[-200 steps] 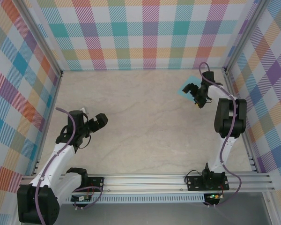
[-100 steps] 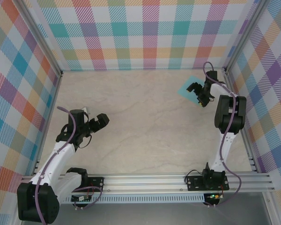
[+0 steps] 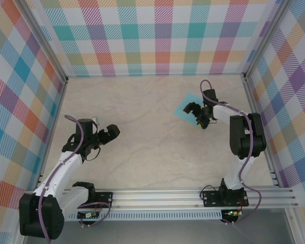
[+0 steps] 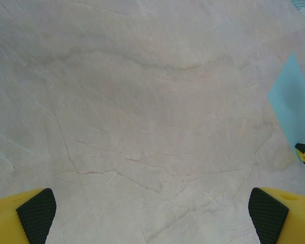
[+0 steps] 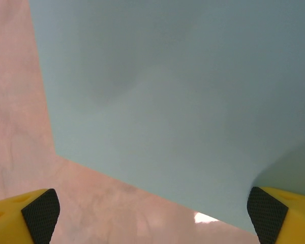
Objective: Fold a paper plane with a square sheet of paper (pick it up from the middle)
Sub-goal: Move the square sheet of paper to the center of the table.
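- Marble tabletop holds your square sheet of paper at two o'clock, unfolded
- Right gripper hovers over it, jaws wide, empty
- Left gripper gapes empty; you have every fold left

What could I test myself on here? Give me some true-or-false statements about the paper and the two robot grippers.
1. The sheet of paper is folded into a plane. False: it lies flat and unfolded.
2. The right gripper stands open over the paper. True.
3. The left gripper holds the paper. False: it is open over the bare table, well away from the paper.
4. The paper lies on the right half of the table. True.
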`<state>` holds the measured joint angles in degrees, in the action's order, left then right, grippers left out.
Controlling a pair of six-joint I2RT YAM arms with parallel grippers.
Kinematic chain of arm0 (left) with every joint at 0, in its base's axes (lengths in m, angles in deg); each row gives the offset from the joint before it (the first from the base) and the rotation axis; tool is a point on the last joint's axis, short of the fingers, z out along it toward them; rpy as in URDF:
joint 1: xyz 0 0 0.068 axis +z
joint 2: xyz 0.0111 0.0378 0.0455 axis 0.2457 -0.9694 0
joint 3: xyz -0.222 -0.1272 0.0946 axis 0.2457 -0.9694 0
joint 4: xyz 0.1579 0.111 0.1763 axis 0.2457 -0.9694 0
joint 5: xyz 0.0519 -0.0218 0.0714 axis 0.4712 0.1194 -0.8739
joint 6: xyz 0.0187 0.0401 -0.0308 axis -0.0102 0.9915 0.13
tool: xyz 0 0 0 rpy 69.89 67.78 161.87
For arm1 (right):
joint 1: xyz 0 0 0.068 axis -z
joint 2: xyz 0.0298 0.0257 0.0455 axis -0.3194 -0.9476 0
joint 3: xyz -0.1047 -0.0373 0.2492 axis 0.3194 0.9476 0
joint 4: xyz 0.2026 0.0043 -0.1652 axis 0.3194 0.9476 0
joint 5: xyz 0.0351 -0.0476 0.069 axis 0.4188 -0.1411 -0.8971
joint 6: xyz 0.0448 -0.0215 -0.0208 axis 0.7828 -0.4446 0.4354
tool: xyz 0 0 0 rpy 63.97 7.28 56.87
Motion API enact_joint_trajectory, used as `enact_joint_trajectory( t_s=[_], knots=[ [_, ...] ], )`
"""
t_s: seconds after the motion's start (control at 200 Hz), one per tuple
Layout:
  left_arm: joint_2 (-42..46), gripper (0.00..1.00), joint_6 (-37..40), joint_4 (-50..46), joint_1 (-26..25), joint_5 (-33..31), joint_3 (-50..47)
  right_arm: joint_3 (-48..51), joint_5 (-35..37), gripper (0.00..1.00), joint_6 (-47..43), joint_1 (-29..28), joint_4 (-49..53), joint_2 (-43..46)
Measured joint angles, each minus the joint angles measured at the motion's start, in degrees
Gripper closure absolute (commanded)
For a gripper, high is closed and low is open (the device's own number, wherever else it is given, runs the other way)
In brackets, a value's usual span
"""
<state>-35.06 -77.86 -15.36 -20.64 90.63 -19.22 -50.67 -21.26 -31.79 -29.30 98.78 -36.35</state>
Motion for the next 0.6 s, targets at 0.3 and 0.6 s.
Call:
enact_joint_trajectory(
  t_s=[0.3,0.6],
  knots=[
    [-3.5,0.00,1.1,0.1,-2.4,2.3,2.3,-8.0,4.2,0.02,-4.3,-2.9,9.2,0.1],
    [-6.9,0.00,1.3,-0.9,-5.5,2.2,5.4,-27.3,2.5,0.06,-8.7,-2.5,13.5,-12.6]
  ],
)
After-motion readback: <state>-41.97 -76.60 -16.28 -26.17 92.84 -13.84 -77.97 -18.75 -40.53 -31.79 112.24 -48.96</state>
